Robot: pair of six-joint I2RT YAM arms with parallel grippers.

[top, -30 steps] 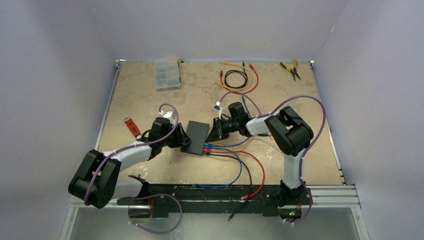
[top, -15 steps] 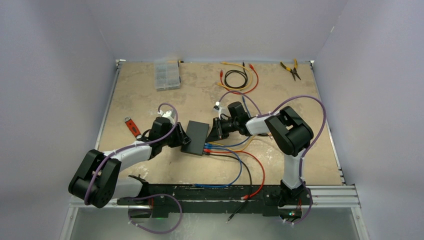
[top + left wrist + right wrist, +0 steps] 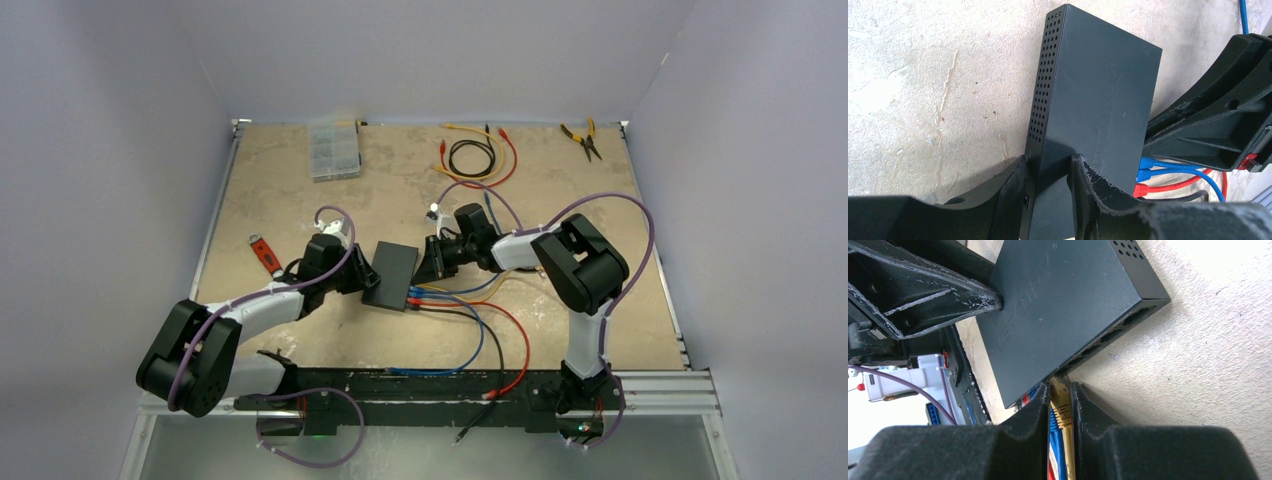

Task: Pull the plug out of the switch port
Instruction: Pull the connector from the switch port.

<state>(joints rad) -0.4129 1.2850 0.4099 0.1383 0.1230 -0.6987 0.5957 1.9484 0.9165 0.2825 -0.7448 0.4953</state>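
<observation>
Pinching the yellow plug [image 3: 1062, 401] between the right jaws, just behind the port, with a blue cable [image 3: 1054, 432] running behind the fingers. Clamping one end of the switch [image 3: 1093, 115] with the left jaws: one finger [image 3: 1010, 200] against the vented side, the other over the top face.

Lying flat on the counter [image 3: 280, 180] between the two arms, the switch, its socket row turned toward the right arm. Trailing from that row toward the near edge, more cables [image 3: 478, 335] in blue, red and black.

By the look of it: both grasps made, pull not yet begun, plug nose seated in its socket. Cannot tell whether a latch tab is pressed; hidden between the fingers.

Next, probably: keep the left grip firm so the box does not slide, squeeze any tab down, then draw the plug straight back along the socket's line, not sideways or upward. Worth watching for the blue neighbour dragging along, and for the box lifting if the plug sticks.
</observation>
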